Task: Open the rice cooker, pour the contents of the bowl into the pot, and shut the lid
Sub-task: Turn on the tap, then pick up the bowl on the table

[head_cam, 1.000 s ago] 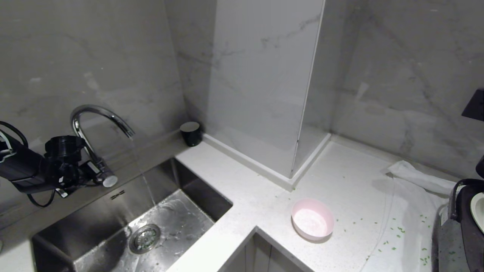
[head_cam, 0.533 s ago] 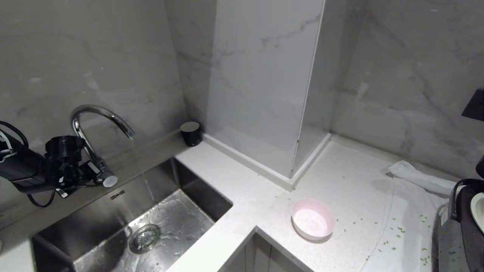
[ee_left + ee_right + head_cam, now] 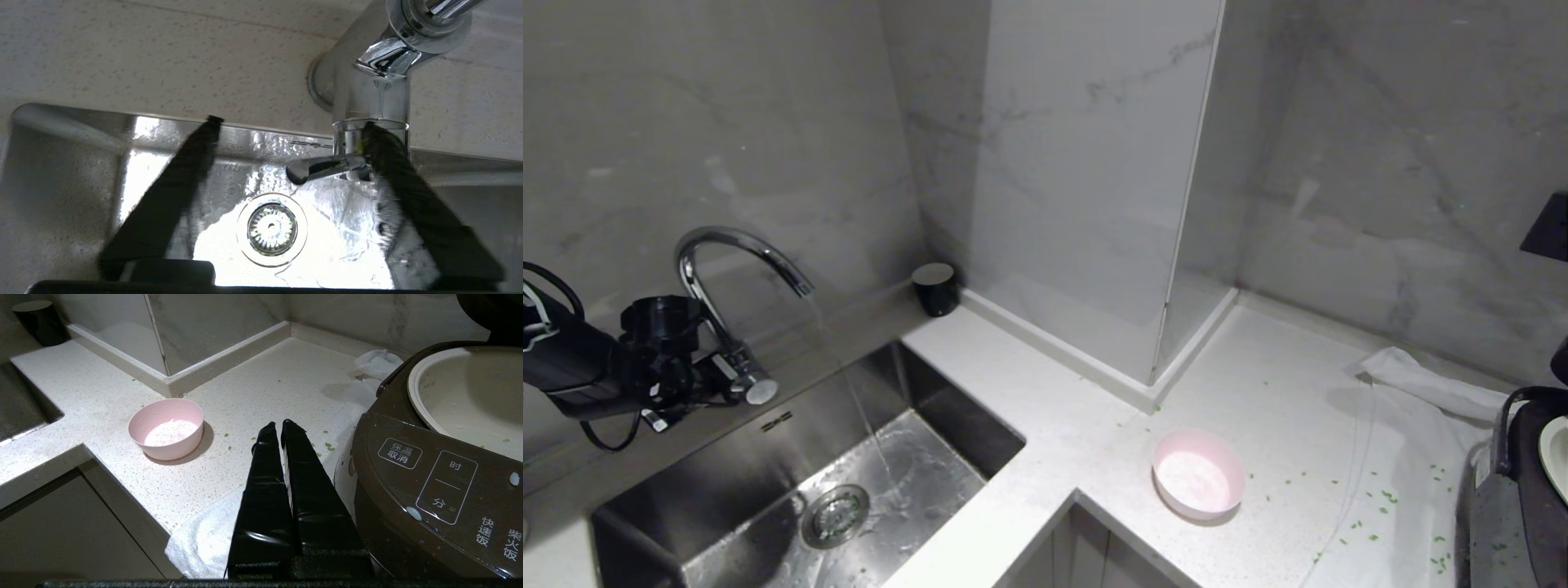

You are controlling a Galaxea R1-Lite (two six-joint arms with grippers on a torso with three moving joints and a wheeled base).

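The left gripper (image 3: 288, 122) is hovering at the faucet (image 3: 737, 260) over the steel sink (image 3: 849, 482), and its jaws are standing wide apart with nothing held between them. In the left wrist view, the faucet lever (image 3: 322, 168) is lying in the gap between the two black fingers (image 3: 179, 183), close against one of them; whether that finger is touching the lever cannot be told. A stream of water (image 3: 854, 392) is running from the spout into the sink, near the drain strainer (image 3: 271, 229). The right gripper (image 3: 276, 424) is hanging above the white countertop (image 3: 253, 388) with its fingers pressed together on nothing, just beside the front of the rice cooker (image 3: 433, 486). The cooker is standing at the right end of the countertop with its pot (image 3: 461, 396) exposed and showing a pale inside. The pink bowl (image 3: 1198, 474) is sitting upright on the countertop, well apart from both grippers, and is holding a whitish layer. A white cloth (image 3: 1421, 408) is lying under and beside the cooker. A small black cup (image 3: 935, 287) is standing by the wall behind the sink corner.
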